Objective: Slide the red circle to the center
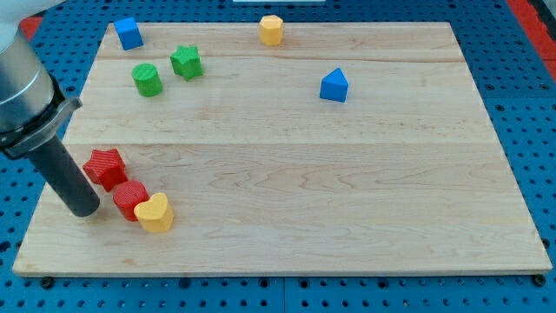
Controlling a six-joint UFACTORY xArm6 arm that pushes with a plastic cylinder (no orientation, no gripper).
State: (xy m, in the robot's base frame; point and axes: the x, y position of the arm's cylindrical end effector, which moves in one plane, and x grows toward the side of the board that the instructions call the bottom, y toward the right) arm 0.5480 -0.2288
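Observation:
The red circle lies near the view's bottom left on the wooden board. It touches a yellow heart on its lower right and sits close to a red star on its upper left. My tip rests on the board just left of the red circle and below the red star. The dark rod rises from it toward the view's top left.
A blue cube sits at the top left. A green cylinder and a green star lie below it. A yellow hexagon block is at the top edge. A blue triangular block lies right of centre.

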